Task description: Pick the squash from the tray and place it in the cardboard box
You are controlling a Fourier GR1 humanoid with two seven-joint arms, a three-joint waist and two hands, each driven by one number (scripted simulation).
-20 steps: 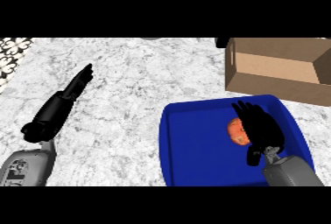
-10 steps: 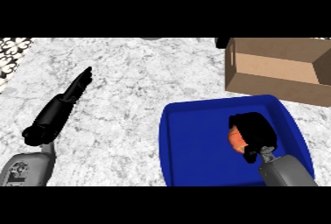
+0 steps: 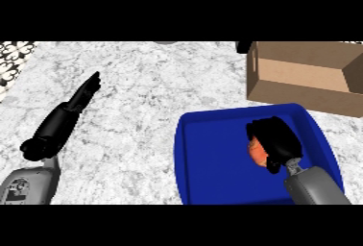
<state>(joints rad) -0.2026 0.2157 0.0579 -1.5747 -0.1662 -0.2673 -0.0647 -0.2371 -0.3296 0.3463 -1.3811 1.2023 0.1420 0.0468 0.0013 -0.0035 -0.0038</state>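
- A strip of black-and-white pattern (image 3: 14, 57) runs along the far left edge, beside the counter (image 3: 163, 86), whose top is grey-white marble.
- The left forearm (image 3: 28, 185) comes in at the lower left corner. The left hand (image 3: 71, 108) lies stretched out over the bare counter, fingers straight and together, pointing up and to the right. It is released and holds nothing, well apart from the tray.
- The blue tray (image 3: 212, 163) sits right of centre, near the lower edge, with a raised rim all round.
- The squash (image 3: 257, 151), orange, is in the right half of the tray. Only a small part of it shows, at the left side of the right hand.
- The right hand (image 3: 276, 139) covers the squash from above, its fingers curled round it in a grasp. The right forearm (image 3: 315, 187) rises from the lower right.
- The cardboard box (image 3: 297, 93) stands open at the upper right, just beyond the tray's far corner.
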